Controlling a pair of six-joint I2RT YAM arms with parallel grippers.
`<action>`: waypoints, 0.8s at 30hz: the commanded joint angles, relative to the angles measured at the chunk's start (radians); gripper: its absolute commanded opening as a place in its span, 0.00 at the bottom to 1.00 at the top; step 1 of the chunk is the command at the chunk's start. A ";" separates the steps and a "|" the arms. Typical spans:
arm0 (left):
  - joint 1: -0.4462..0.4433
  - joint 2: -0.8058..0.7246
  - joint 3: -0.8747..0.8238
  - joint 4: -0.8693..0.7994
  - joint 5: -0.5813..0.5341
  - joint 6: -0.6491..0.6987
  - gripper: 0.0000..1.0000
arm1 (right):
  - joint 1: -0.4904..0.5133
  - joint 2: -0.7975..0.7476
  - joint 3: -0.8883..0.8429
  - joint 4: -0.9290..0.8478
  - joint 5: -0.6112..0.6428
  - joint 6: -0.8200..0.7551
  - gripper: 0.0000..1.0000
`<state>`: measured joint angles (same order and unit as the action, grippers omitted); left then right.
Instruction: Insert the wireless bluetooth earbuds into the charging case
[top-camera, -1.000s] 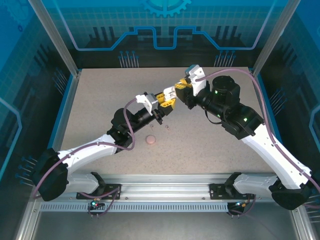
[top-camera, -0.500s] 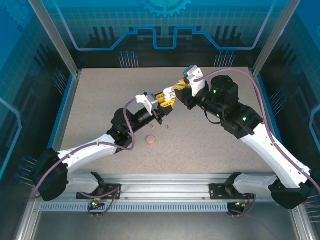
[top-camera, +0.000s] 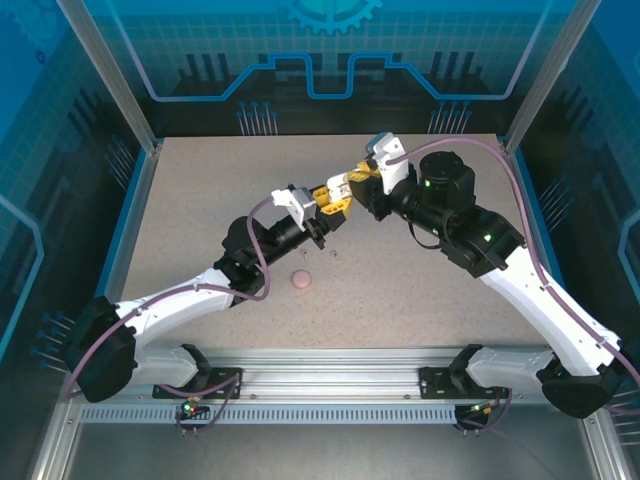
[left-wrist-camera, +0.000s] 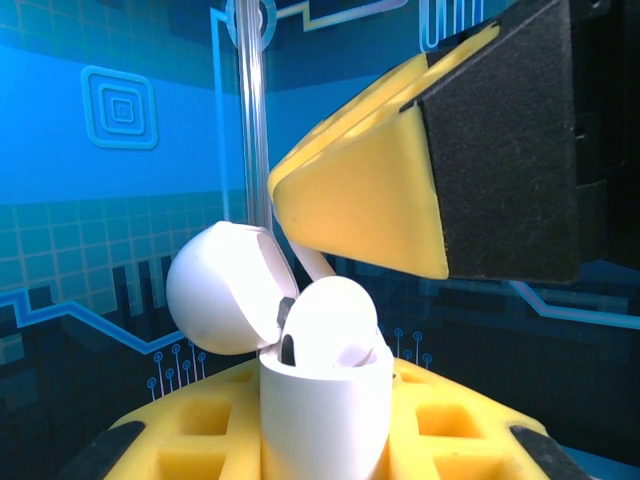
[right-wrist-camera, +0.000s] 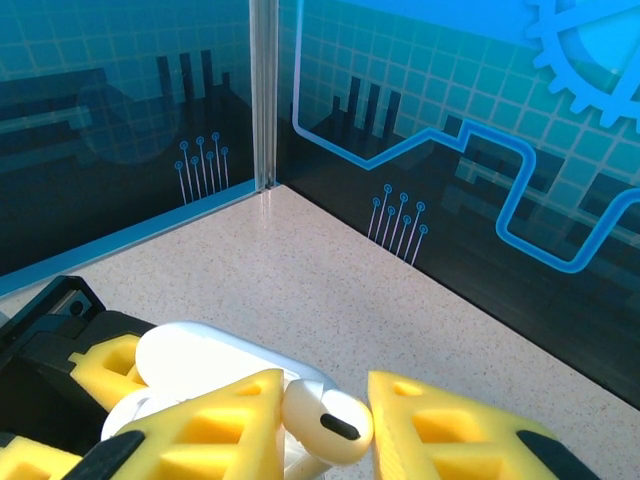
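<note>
earbud (right-wrist-camera: 322, 424) sits pinched in the right hand (top-camera: 353, 180), its stem at the mouth of the open charging case (left-wrist-camera: 322, 415), which the left hand (top-camera: 332, 203) clamps above the counter (top-camera: 420, 290). best pressed straight down into the case's socket, released only once it seems seated.
</note>
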<state>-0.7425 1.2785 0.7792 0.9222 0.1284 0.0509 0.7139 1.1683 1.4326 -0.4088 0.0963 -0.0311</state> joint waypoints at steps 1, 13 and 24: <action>-0.008 0.002 0.038 0.050 0.007 -0.003 0.00 | 0.010 0.001 -0.015 -0.007 -0.003 0.001 0.26; -0.008 0.007 0.043 0.051 0.007 -0.005 0.00 | 0.007 0.007 -0.014 -0.047 -0.009 -0.027 0.26; -0.008 0.012 0.049 0.052 0.006 -0.006 0.00 | 0.057 0.032 0.004 -0.099 0.059 -0.121 0.25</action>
<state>-0.7425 1.2926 0.7792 0.9131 0.1284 0.0509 0.7338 1.1843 1.4212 -0.4454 0.1429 -0.1059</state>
